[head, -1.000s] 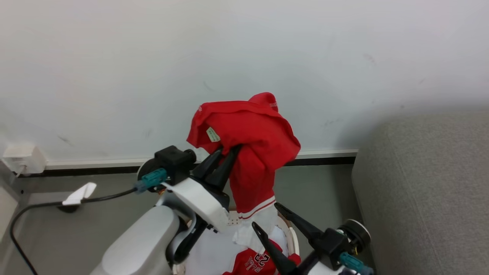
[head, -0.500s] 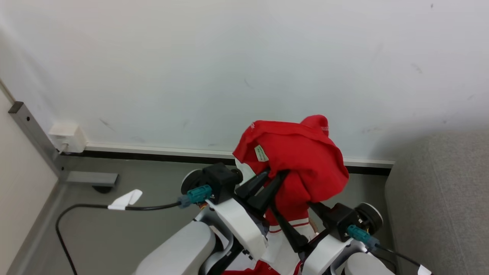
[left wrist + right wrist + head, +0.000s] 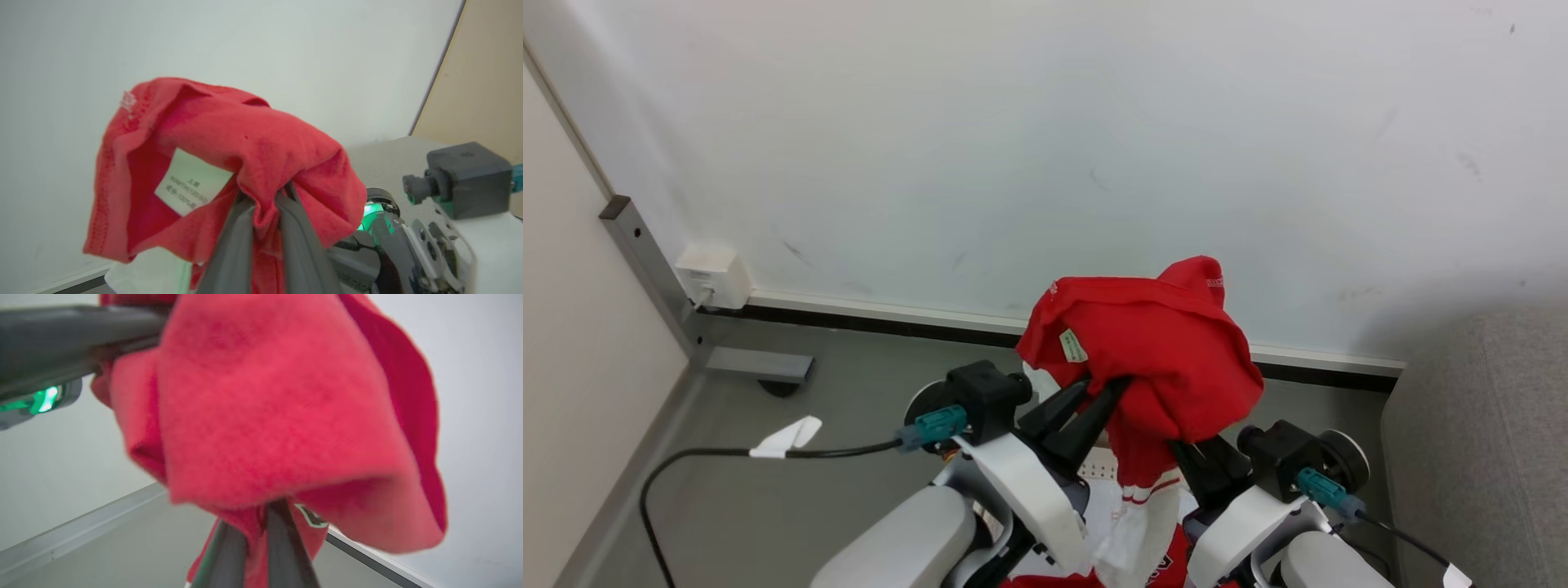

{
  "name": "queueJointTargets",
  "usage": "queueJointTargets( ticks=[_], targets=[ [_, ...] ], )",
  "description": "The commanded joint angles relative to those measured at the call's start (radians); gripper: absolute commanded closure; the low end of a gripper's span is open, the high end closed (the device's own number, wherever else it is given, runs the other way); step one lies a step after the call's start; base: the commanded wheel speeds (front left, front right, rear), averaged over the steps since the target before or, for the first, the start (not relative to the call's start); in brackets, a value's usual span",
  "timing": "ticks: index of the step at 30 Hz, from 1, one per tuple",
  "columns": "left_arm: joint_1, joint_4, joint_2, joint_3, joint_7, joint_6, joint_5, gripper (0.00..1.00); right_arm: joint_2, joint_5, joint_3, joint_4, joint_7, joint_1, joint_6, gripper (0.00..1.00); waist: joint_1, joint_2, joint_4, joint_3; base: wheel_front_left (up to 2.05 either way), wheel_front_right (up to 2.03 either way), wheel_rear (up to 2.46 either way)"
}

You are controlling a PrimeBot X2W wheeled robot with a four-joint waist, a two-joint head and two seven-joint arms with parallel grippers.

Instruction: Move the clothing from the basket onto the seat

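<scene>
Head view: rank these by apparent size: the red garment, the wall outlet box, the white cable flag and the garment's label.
1. red garment
2. wall outlet box and cable flag: they look alike, so unranked
3. garment label

The head camera looks forward and down from above at the red garment (image 3: 1168,367), with the wall (image 3: 1045,122) behind it. The left wrist camera faces that garment from close by; the right wrist camera is even closer, its picture blurred. All three share the garment.
</scene>
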Motion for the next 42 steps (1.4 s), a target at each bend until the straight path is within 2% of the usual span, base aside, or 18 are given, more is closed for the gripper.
queueJointTargets(
  ticks=[1,6,8,9,10,16,24,25,34,42],
  targets=[
    [0.018,0.017,0.016,0.013,-0.001,0.006,-0.012,1.00,-0.002,0.014,-0.012,-0.020,0.001,0.023,-0.002,1.00,-0.0001,0.0000,-0.004,0.001,0.00,0.00,0.00],
    [0.041,0.044,0.015,0.012,-0.009,-0.001,-0.039,1.00,-0.002,0.012,-0.045,-0.087,0.000,0.061,-0.002,1.00,-0.0001,0.0000,-0.024,0.007,0.00,0.00,0.00],
    [0.048,0.043,0.017,0.006,-0.011,-0.006,-0.041,0.55,-0.002,0.002,-0.067,-0.113,0.000,0.078,-0.002,1.00,-0.0001,0.0000,-0.036,0.009,0.00,0.00,0.00],
    [0.053,0.041,0.020,0.003,-0.013,-0.006,-0.041,0.07,-0.002,-0.006,-0.081,-0.124,0.000,0.085,-0.002,1.00,-0.0001,0.0000,-0.042,0.010,0.00,0.00,0.00],
    [0.058,0.036,0.021,0.003,-0.017,-0.006,-0.041,0.00,-0.002,-0.015,-0.097,-0.134,0.000,0.091,-0.002,1.00,-0.0001,0.0000,-0.049,0.011,0.00,0.00,0.00],
    [0.074,-0.002,0.036,-0.006,-0.034,-0.001,-0.019,0.00,-0.002,-0.075,-0.188,-0.182,0.000,0.116,-0.002,1.00,-0.0001,0.0000,-0.108,0.021,0.00,0.00,0.00],
    [0.093,-0.053,0.067,-0.008,-0.055,0.003,0.018,0.00,-0.019,-0.131,-0.278,-0.264,0.000,0.136,-0.002,1.00,-0.0001,0.0000,-0.237,0.032,0.00,0.00,0.00],
    [0.093,-0.053,0.067,-0.008,-0.055,0.003,0.018,0.00,-0.019,-0.131,-0.278,-0.264,0.000,0.136,-0.002,1.00,-0.0001,0.0000,-0.237,0.032,0.00,0.00,0.00],
    [0.112,-0.052,0.093,0.010,-0.071,-0.005,0.074,0.00,-0.049,-0.104,-0.329,-0.384,0.000,0.181,-0.002,1.00,-0.0001,0.0000,-0.414,0.044,0.00,0.00,0.00],
    [0.155,-0.089,0.105,0.102,-0.070,-0.017,0.138,0.00,-0.065,-0.092,-0.379,-0.468,0.000,0.240,-0.002,1.00,-0.0001,0.0000,-0.565,0.065,0.00,0.00,0.00]
  ],
)
